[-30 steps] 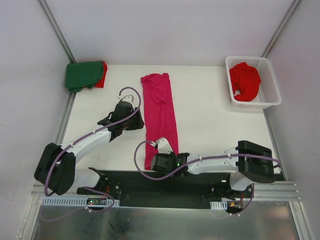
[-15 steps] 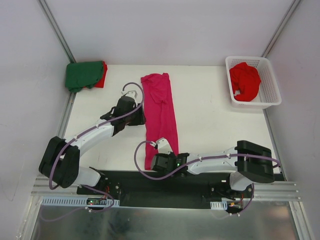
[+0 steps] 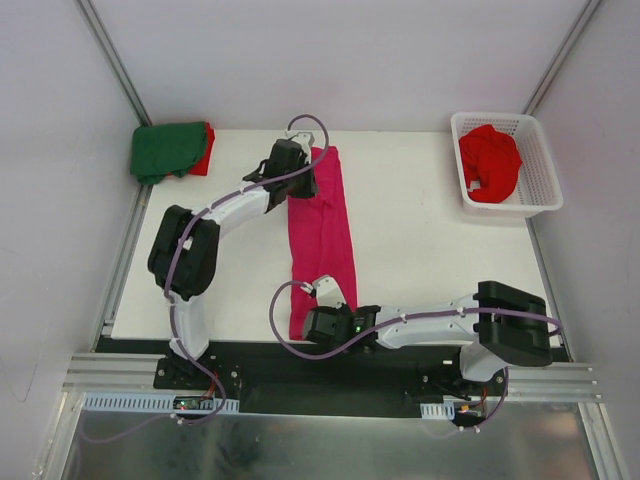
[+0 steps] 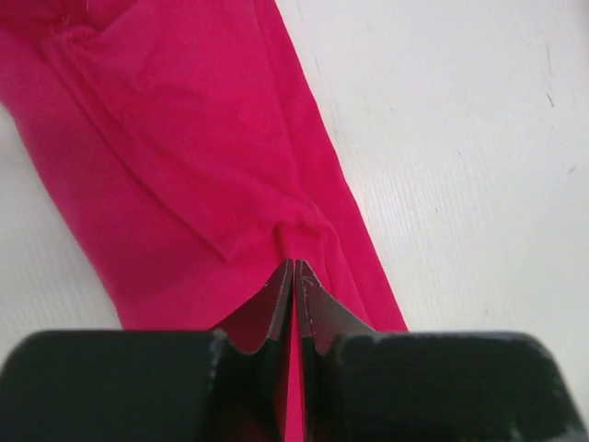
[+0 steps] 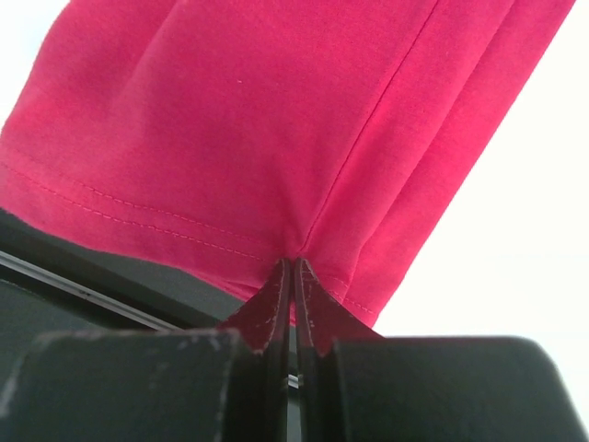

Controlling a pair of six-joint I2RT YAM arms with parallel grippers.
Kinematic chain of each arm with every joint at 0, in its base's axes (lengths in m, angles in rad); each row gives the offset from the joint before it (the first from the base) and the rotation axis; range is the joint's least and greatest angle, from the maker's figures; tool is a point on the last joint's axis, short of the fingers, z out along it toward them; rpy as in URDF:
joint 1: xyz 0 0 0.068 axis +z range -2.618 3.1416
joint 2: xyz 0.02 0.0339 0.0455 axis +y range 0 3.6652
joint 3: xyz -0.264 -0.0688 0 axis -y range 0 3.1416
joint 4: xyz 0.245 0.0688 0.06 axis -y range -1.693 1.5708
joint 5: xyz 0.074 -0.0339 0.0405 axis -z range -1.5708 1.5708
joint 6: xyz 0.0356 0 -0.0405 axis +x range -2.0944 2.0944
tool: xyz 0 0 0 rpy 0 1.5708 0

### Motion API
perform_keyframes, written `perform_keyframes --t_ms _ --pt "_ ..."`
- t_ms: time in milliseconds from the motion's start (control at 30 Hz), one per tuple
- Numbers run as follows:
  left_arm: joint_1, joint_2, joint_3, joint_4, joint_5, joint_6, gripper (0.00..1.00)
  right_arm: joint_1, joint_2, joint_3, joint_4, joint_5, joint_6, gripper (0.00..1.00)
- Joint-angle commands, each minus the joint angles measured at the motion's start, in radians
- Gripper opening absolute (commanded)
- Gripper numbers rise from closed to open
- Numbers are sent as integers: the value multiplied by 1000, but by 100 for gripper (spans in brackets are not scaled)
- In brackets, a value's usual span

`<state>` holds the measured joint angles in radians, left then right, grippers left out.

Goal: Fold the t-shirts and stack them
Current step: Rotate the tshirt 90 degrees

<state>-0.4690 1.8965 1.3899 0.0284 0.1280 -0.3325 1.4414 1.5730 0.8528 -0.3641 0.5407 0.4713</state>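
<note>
At the near edge of the white tabletop (image 3: 420, 250), the right pincer (image 5: 293, 267) is clamped on the hem of the magenta-pink t-shirt (image 3: 325, 225), its two fingers pressed together with the cloth puckered at their tips. The hem's stitched edge lies at the tabletop's front lip, next to the black mounting plate (image 3: 300, 365) that carries the arms.

From there the shirt, folded lengthwise into a long narrow strip, runs away across the middle of the tabletop, flat and slightly slanted. At its far end the left pincer (image 4: 294, 267) reaches in from the left, fingers likewise drawn together but empty, hovering above the magenta fabric.

In the far left corner, well apart from the strip, a dark green t-shirt (image 3: 165, 148) lies folded on top of a red t-shirt (image 3: 204, 150), whose edge shows along its right side. In the far right corner a white plastic lattice basket (image 3: 545, 170) holds another red t-shirt, crumpled (image 3: 490, 163).
</note>
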Motion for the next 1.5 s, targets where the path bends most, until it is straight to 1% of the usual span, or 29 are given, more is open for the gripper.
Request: perform_keyframes --t_ms 0,133,267,567,833,1167,1467 --pt "32 105 122 11 70 30 0 -1 -53 6 -44 4 21 1" --pt "52 186 184 5 87 15 0 2 -53 22 -61 2 24 1" --pt "69 231 225 1 91 4 0 4 -50 34 -67 1 27 1" --pt "112 323 280 -22 142 -56 0 8 -42 49 -81 -4 27 1" --pt "122 401 308 -56 182 -109 0 13 -59 55 -110 5 35 1" --pt "130 429 343 -93 196 -138 0 24 -145 75 -182 39 49 1" --pt "132 427 337 -97 193 -137 0 47 -168 97 -257 74 84 1"
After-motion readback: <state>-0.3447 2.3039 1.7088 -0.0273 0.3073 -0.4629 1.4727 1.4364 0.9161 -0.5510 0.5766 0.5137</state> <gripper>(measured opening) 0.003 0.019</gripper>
